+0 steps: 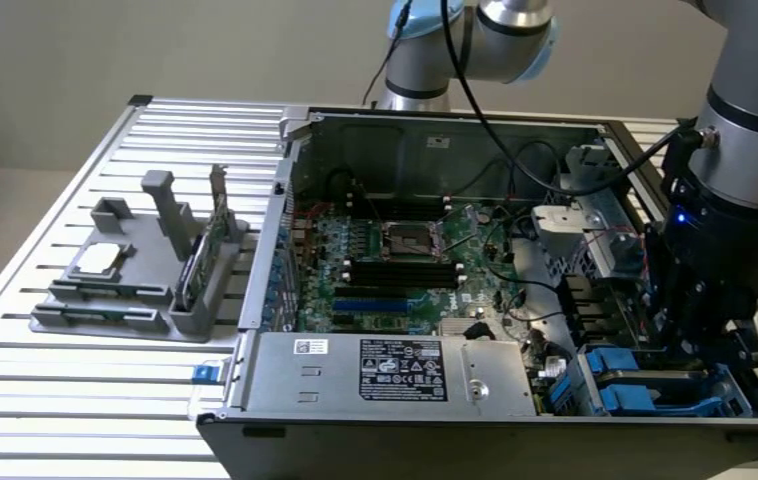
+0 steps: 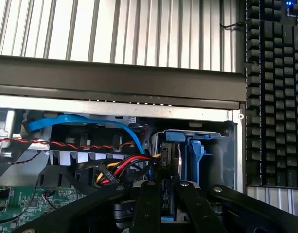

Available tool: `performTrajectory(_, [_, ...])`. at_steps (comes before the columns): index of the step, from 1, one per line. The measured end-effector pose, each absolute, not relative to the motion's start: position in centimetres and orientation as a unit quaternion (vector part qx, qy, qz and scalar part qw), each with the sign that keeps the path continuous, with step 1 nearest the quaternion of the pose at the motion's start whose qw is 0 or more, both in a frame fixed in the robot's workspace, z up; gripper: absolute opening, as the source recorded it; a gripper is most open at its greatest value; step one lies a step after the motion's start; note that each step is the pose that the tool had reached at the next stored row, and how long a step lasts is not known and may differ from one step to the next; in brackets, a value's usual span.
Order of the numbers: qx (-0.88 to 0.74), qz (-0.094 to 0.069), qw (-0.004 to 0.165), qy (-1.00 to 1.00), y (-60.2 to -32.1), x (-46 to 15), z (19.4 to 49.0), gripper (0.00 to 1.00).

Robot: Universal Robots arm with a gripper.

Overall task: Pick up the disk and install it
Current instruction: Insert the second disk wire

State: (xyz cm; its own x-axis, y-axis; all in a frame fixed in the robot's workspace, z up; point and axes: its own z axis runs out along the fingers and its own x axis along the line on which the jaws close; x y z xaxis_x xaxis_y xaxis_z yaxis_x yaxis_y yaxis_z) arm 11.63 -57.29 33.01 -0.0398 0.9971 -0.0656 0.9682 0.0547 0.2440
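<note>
Progress: the disk (image 2: 169, 160) was already off the table and inside the computer case (image 1: 352, 420), standing on edge in the blue drive bay (image 2: 200, 155); judged well along, seating apparently unfinished.
Fingers: the gripper (image 2: 164, 194) was drawn in narrow, its two dark fingers (image 2: 145, 204) clamped on the disk's near edge.
Disk position: between the fingers, reaching away from them into the bay; the blue carrier rail (image 2: 195, 153) just beside it.
Beside the fingers: red, yellow and black cables (image 2: 122, 167), near.
Hidden: the disk's far end, its connector and how deep it sat could not be made out; in the exterior view the arm (image 1: 739, 220) covered the grip.
</note>
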Motion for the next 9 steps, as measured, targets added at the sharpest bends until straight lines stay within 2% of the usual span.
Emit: performTrajectory(9, [0.684, 0.066, 0.109, 0.718, -57.29, 11.74, 32.88, 0.17])
